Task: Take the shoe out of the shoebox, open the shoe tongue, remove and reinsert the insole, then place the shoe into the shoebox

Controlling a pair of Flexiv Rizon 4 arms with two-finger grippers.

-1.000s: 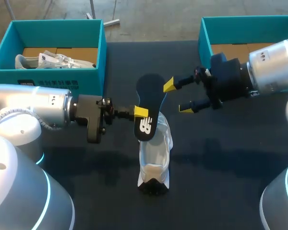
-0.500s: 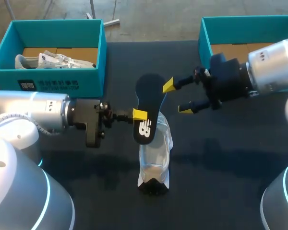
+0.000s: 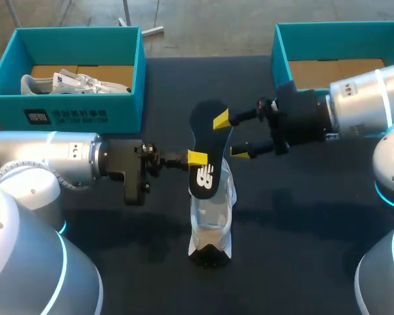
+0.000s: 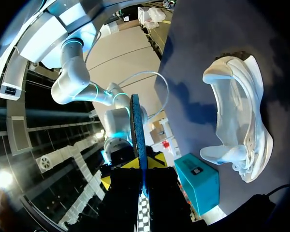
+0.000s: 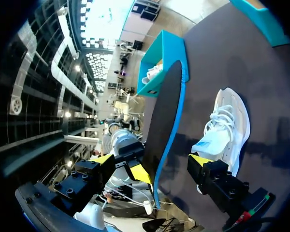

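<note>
One flat black foam insole (image 3: pixel 207 141), clamped in the left gripper (image 3: pixel 197 157). Right gripper (image 3: pixel 230 136) fingers apart, astride its toe. One white mesh sneaker (image 3: pixel 211 216) on the table at six o'clock. Two teal cardboard shoeboxes: left shoebox (image 3: pixel 79 108) at ten o'clock, right shoebox (image 3: pixel 282 52) at two.

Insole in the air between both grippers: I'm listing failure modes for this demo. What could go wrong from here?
1. The left gripper holds the insole by one edge only, so it could pivot or slip out.
2. The right gripper has its fingers open on either side of the insole. Closing off-centre might bend it or tug it loose.
3. The insole is well above the shoe but could knock it if lowered.
</note>
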